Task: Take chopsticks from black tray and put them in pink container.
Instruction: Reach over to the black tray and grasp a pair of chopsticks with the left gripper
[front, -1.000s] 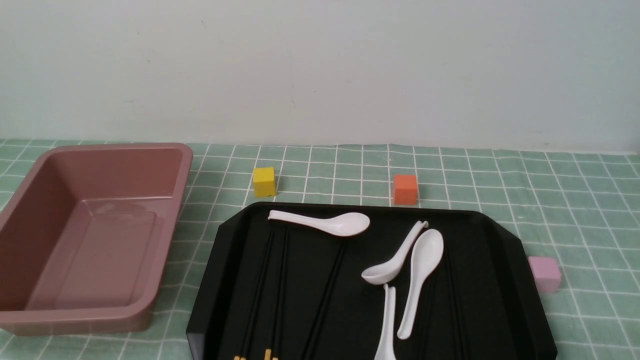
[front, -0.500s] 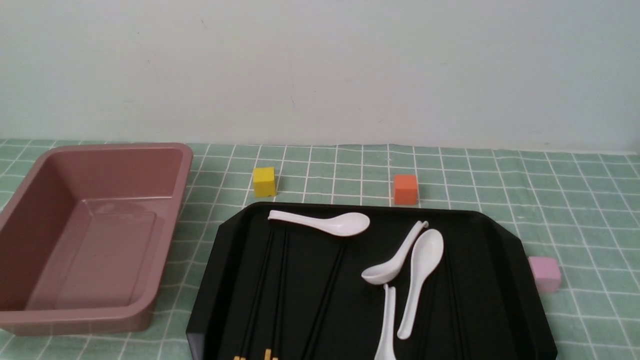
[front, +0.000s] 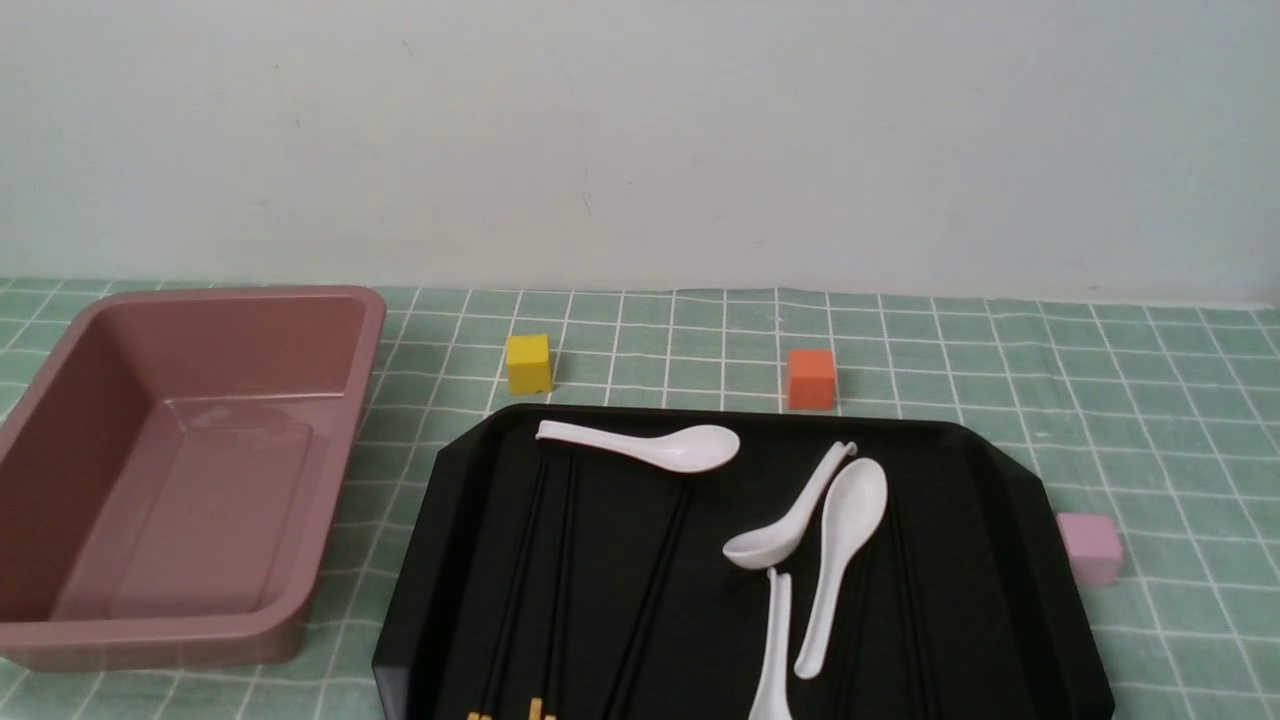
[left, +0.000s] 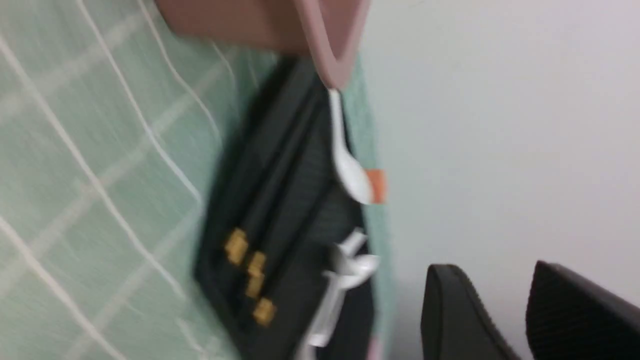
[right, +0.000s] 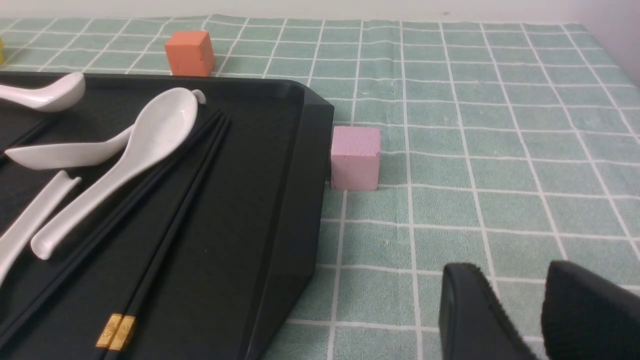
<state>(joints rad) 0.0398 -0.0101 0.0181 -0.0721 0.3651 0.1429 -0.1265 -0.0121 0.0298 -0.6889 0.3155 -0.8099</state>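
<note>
While green checked cloth (front: 375, 520) separates pink container (front: 240, 627) from black tray (front: 402, 620) | left gripper (left: 492, 264), right gripper (right: 510, 264): released, fingers parted | we see chopsticks (right: 169, 235) inside the tray, apart from both.

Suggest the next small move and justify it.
Probably bring the open left gripper over the leftmost chopsticks: they lie in the black tray on the side nearest the pink container, which holds none yet.

So we've got chopsticks (front: 513, 595) and white spoons (front: 770, 540) in the black tray (front: 408, 575), maybe four spoons, bottom edge's cut off.
</note>
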